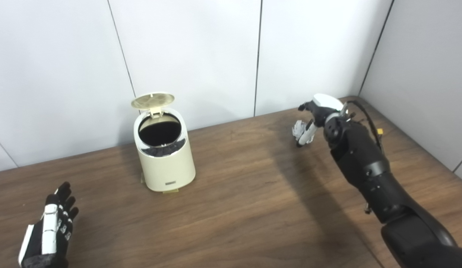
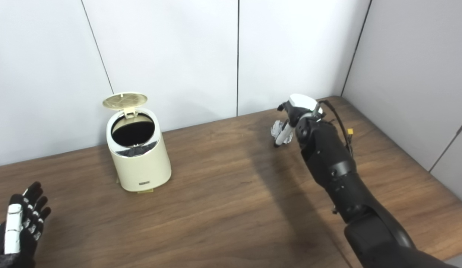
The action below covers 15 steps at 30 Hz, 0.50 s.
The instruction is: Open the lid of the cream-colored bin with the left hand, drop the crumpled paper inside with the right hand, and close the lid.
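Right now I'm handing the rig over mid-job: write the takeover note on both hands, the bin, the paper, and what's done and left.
Left hand: open, holding nothing, low over the table's near-left corner, clear of the bin.
Right hand: still open around the crumpled paper, far right of the table, well away from the bin.
Cream-colored bin: upright near the back wall, lid standing open, dark opening exposed.
Done: lid opened.
Left: grasp the paper, carry it over the opening, release it, then close the lid.
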{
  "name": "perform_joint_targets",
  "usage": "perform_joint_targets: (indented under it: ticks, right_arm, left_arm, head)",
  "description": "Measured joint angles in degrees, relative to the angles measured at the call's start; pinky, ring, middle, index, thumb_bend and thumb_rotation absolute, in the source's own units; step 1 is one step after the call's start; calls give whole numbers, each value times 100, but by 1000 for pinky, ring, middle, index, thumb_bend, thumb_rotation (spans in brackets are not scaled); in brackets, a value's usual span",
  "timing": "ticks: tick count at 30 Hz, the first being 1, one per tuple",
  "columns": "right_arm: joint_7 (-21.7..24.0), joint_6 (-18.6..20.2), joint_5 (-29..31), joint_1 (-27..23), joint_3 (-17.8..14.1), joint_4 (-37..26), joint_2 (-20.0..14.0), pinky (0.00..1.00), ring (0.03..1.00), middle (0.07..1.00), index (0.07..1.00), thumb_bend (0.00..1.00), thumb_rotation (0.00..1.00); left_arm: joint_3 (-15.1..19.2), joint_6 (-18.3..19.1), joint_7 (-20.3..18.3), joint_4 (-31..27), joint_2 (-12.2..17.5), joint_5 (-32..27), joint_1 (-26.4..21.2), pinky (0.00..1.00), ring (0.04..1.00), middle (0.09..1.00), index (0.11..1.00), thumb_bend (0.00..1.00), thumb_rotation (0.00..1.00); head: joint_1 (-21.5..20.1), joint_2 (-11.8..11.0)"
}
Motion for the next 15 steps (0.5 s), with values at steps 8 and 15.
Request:
perform_joint_targets:
  ticks: [8,15]
  right_arm:
    - [-491,-10,432,-146,192,420,0,798,915,933,829,889,107]
    - [-702,-13,642,-252,391,643,-74,831,864,895,816,892,107]
  left_arm:
    - [51,86,32,-216,6,-10,5,1000,1000,1000,1000,599,868]
    - [48,87,30,-217,25,-10,7,1000,1000,1000,1000,593,866]
  head:
    - [-9,26]
    - [-9,53]
